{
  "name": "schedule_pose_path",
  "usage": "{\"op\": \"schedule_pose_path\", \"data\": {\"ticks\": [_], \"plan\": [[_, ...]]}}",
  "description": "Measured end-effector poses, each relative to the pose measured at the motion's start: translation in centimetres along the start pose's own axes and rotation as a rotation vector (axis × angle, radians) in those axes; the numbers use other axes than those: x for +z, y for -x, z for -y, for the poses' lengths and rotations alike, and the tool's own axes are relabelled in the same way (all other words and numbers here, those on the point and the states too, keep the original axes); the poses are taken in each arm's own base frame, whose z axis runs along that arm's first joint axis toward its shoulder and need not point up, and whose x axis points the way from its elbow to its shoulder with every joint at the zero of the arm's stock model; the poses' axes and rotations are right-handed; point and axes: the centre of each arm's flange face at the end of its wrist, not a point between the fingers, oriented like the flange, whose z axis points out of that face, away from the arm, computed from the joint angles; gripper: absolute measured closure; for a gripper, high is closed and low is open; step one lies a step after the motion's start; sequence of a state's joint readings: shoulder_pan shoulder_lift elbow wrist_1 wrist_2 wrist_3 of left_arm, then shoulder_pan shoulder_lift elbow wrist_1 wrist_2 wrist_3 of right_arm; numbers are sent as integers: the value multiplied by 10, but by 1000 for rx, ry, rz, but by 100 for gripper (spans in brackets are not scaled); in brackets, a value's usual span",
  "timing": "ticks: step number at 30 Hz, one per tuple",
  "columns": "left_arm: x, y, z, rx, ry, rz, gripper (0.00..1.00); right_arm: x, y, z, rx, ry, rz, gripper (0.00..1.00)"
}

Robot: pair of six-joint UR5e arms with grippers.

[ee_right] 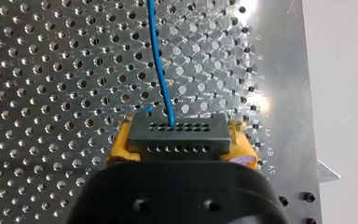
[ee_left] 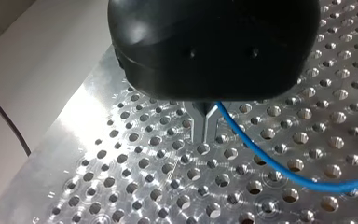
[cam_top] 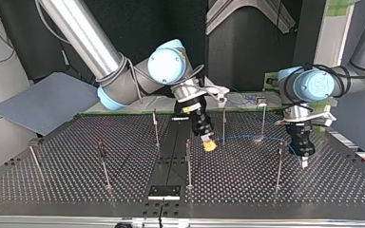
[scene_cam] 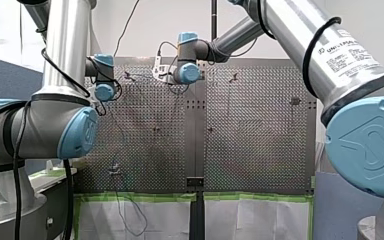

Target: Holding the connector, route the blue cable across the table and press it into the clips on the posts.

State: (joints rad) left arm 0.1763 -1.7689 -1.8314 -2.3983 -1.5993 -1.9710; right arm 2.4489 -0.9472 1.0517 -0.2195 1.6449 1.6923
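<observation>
- Two arms reach over the perforated table (cam_top: 247,190). In the top view my right arm comes in at the left and my left arm at the right.
- My right gripper (ee_right: 179,140) is clamped on the connector (ee_right: 177,133). Its yellow pads (ee_right: 121,144) squeeze the dark block, with its rows of small holes, from both sides, and the block sits crosswise between them.
- The blue cable (ee_right: 161,70) leaves the connector's far row of holes and runs straight ahead of that gripper, above the table's holes.
- In the top view the connector hangs low near the table's middle. It shows between a thin upright post (cam_top: 188,161) and a second post (cam_top: 224,126).
- From there the cable bows shallowly across to my left gripper (ee_left: 205,128), toward that view's right.
- My left gripper is black, and its metal fingers (ee_left: 199,123) are pressed together and point down close to the table.
- The cable comes out at the root of those fingers, right under the black body, and sweeps away low over the plate. It looks pinched there, though the body hides the exact spot.
- A third post (cam_top: 279,166) stands just beside my left gripper in the top view. The cable passes near its top, but I cannot tell whether it sits in a clip.
</observation>
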Motion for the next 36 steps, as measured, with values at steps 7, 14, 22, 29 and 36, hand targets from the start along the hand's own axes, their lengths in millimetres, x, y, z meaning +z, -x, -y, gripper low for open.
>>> {"op": "schedule_pose_path", "data": {"ticks": [7,14,22,29,36], "plan": [[1,0,-2,-3,3,-1,100,0,1,-1,-1,11,3,100],[5,0,-10,-1,15,0,100,1,0,-1,-3,9,3,100],[14,-4,-30,4,75,-22,100,9,-3,0,-17,7,9,100],[14,-2,-40,4,122,-19,100,18,0,0,-37,10,39,100],[13,-2,-43,-9,131,-22,100,24,-16,3,-38,8,15,100]]}}
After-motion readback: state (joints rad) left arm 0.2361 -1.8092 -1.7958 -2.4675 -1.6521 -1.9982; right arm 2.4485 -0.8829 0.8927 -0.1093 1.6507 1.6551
